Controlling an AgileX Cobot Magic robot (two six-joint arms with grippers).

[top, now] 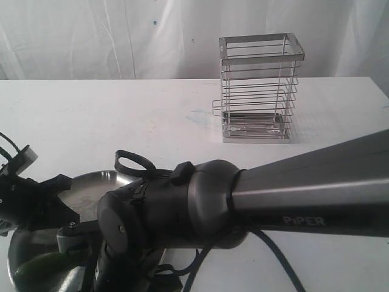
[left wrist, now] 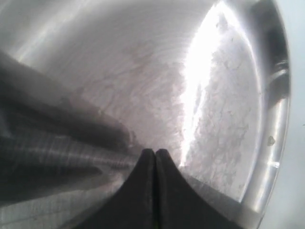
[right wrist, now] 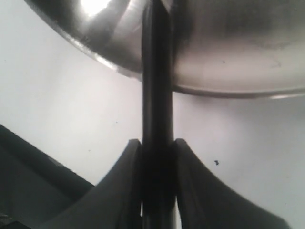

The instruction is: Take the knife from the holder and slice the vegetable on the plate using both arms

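1. Right gripper (right wrist: 157, 145): clenched on the knife (right wrist: 157, 95), a finger on each side of the dark shaft.
2. The knife runs out from the jaws, crosses the plate (right wrist: 228, 57) rim and ends over the plate floor.
3. Left gripper (left wrist: 155, 155): fingers pressed together, nothing seen between them. The tips are over the plate floor near its rim; contact cannot be told. A dark blurred streak lies beside the tips, and what it is cannot be told.
4. Vegetable (top: 42, 266): green, on the near-left part of the plate, partly hidden by the right arm (top: 304, 194).
5. The plate sits at the table's (top: 91, 115) near-left corner.
6. Holder (top: 260, 91): upright near the far edge, right of middle, well apart from the plate.
7. Open room: bare table between plate and holder. The right arm covers the near-right part.
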